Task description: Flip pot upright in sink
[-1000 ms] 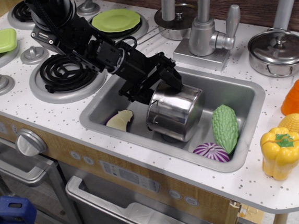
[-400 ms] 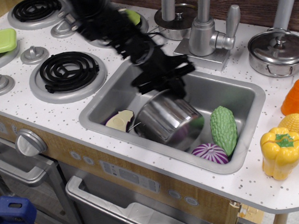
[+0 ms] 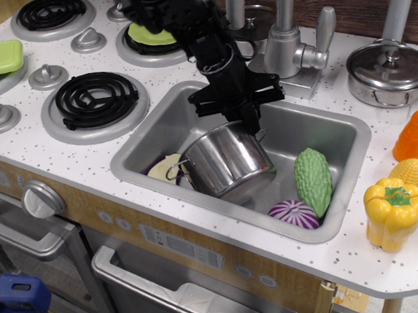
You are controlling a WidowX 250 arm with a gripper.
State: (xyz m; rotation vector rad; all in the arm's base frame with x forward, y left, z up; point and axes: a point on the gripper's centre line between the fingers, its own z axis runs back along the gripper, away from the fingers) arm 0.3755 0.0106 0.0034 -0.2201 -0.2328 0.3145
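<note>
Since the earlier frames the shiny stainless-steel cylindrical pot has swung further round in the grey metallic rectangular sink, its closed base now tilted up toward the camera and its wire loop handle poking out at the lower left, while the black arm has shifted from the left of the basin to reach down from the back of the counter. That pot lies tipped in the middle of the basin, not upright, its left edge just over a purple-and-cream eggplant slice. At the pot's upper right rim sits the black gripper; its fingers meet that rim, but whether they clench the metal or only press against it cannot be told. To the right in the basin lie a bumpy green gourd and a purple-and-white striped onion, touching each other. On the white speckled counter behind stands a grey faucet.
</note>
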